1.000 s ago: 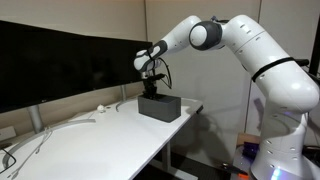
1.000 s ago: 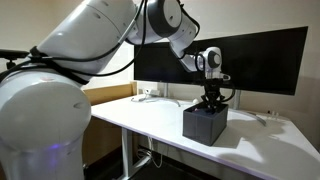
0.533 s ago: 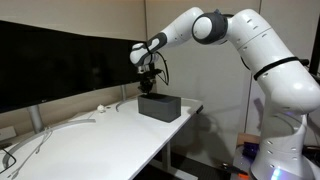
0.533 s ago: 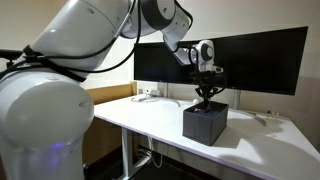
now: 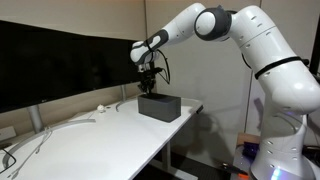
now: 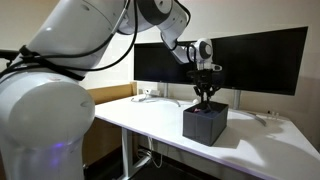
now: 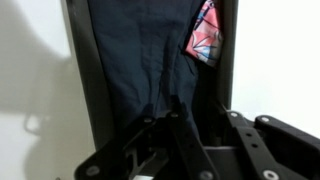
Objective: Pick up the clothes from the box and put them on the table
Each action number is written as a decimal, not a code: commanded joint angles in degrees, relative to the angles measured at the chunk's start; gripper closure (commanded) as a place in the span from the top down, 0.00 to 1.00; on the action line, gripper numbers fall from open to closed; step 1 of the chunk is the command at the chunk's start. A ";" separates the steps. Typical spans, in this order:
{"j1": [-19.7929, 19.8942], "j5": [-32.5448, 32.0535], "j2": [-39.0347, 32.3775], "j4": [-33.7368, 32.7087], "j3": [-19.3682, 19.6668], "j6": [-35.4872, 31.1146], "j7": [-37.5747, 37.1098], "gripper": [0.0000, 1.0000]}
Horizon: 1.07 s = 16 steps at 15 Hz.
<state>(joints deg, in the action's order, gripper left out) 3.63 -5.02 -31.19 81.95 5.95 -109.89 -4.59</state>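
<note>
A dark navy soft fabric garment [image 7: 140, 60] lies creased inside the small dark grey rectangular box [image 5: 160, 107], filling most of it. A pink-and-red patterned garment [image 7: 205, 42] with pale patches peeks out against one inner wall of the box. The box stands on the long white bench [image 5: 90, 140]. The end effector [image 6: 204, 97] hangs just above the box. Its jaws stand partly open.

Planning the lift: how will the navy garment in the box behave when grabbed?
Probably floppy: the navy garment shows soft creases filling the box. It would likely drape from a pinch rather than lift flat. It might drag the patterned garment tucked beside it.
</note>
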 commanded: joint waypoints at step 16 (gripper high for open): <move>0.91 -0.13 -6.15 -2.76 1.34 7.08 -2.34 0.75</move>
<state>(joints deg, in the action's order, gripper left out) 4.06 -5.08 -36.13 80.66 7.51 -105.35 -5.99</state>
